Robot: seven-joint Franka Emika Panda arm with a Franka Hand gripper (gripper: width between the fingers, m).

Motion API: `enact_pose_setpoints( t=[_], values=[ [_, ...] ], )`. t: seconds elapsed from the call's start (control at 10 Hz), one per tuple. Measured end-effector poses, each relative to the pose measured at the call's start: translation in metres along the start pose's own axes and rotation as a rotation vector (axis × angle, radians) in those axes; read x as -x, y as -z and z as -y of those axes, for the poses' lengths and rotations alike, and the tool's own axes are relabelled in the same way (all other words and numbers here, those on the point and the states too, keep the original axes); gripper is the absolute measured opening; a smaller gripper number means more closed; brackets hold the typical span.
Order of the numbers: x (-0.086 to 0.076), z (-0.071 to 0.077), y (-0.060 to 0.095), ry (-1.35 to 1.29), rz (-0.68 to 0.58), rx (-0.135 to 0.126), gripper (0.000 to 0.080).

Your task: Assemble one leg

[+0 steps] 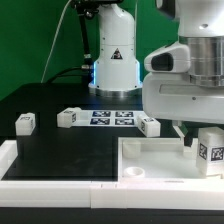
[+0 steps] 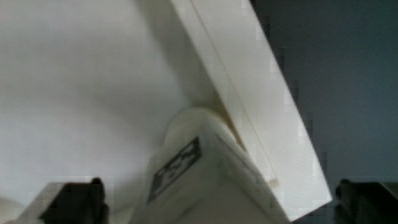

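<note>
White moulded plastic makes up the leg [image 1: 211, 150], a small block-shaped peg with black-and-white square marker tags on its faces, standing at about four o'clock in the exterior view, upright at the near corner of the large white square tray-like tabletop [image 1: 150, 160] on the black worktop [image 1: 50, 140]; the wrist view shows the same leg [image 2: 199, 165] between the dark fingertips [image 2: 75, 200] of the hand [image 2: 217, 205], which stand wide apart and clear of it, so nothing is gripped; three more small white tagged pegs [image 1: 25, 123] lie along the worktop from nine o'clock toward the centre, beside the marker board [image 1: 112, 117]; I judge the leg light, stiff and rather slick, best pinched across two flat opposite faces near its middle; no readable writing shows, only tag patterns and a black triangular sign on the white robot base [image 1: 113, 60] at twelve o'clock.
</note>
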State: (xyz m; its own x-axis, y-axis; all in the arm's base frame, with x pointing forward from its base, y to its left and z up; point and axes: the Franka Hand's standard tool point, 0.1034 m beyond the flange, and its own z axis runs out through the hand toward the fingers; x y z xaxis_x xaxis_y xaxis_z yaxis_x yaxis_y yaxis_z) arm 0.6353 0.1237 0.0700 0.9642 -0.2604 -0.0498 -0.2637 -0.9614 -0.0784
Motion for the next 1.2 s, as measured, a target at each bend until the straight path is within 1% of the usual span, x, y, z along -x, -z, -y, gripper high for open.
enact_pose_setpoints(
  t=[0.1, 0.2, 0.4, 0.5, 0.6, 0.7, 0.8, 0.9, 1.1, 1.2],
  values=[
    [-0.0009, 0.0029, 0.0014, 0.193, -0.039, 0.020, 0.0649],
    [0.0011, 0.0027, 0.0010, 0.332, -0.041, 0.032, 0.0649],
    [-0.0005, -0.0012, 0.0012, 0.556, -0.036, 0.039, 0.0649],
    [-0.0003, -0.0011, 0.0009, 0.589, -0.035, 0.038, 0.0649],
    [-0.0002, -0.0010, 0.0007, 0.585, -0.034, 0.038, 0.0526],
    [-0.0002, -0.0011, 0.0006, 0.585, -0.034, 0.038, 0.0526],
    [-0.0001, -0.0011, 0.0005, 0.585, -0.034, 0.038, 0.0388],
    [-0.0002, -0.0013, 0.0005, 0.585, -0.034, 0.038, 0.0290],
    [-0.0002, -0.0012, 0.0004, 0.553, -0.035, 0.037, 0.0290],
    [-0.0003, -0.0011, 0.0004, 0.424, -0.037, 0.032, 0.0290]
  ],
)
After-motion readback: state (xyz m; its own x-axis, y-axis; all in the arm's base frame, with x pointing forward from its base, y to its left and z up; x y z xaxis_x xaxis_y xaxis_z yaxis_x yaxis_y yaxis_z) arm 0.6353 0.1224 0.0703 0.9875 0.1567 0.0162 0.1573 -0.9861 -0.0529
